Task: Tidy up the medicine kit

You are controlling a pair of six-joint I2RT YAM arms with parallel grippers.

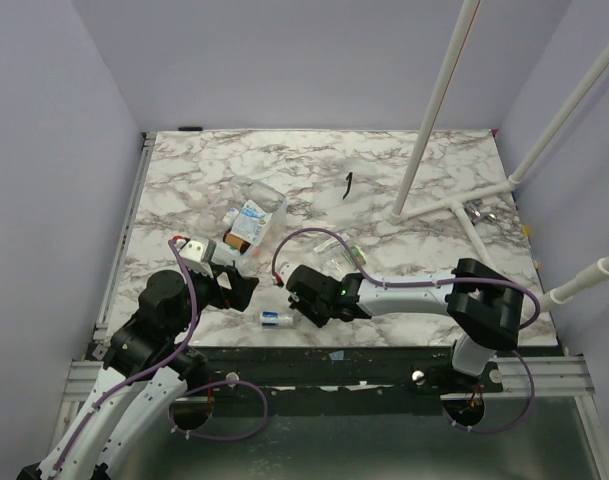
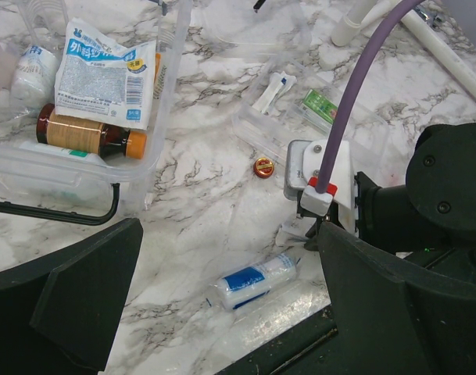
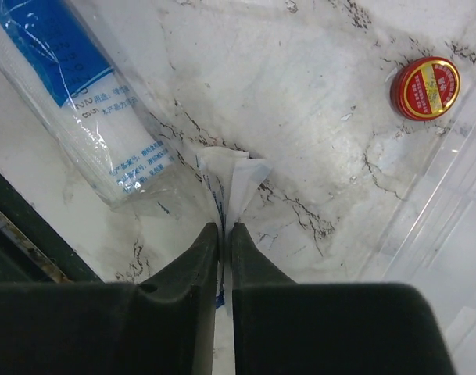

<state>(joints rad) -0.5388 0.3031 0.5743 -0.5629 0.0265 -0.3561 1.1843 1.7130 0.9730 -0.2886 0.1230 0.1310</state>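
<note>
Table: marble-patterned top carrying everything named here.
Medicine kit: clear plastic box on the table left of centre, just beyond the left arm; it is open on top and its contents show.
Handle: a black loop on the near side of the kit, lying low against the table.
Inside the kit: a white packet with blue print lies on top. A brown bottle with an orange cap lies on its side just in front of it. A white bottle sits at the far left.
Left jaws: wide apart, nothing between them, hovering over bare table near the kit.
Right jaws: together, clamped on a thin white paper packet whose free end touches the table.
Roll: white, with a blue label and clear wrap, lying on the table near its front edge, between the two arms and just left of the right jaws.
Red tin: small and round, on the table beyond the right jaws, next to the edge of a clear plastic piece.
Green packet: on the table past the right arm, among clear wrappers.
Pipe frame: white tubes standing on the far right of the table.
</note>
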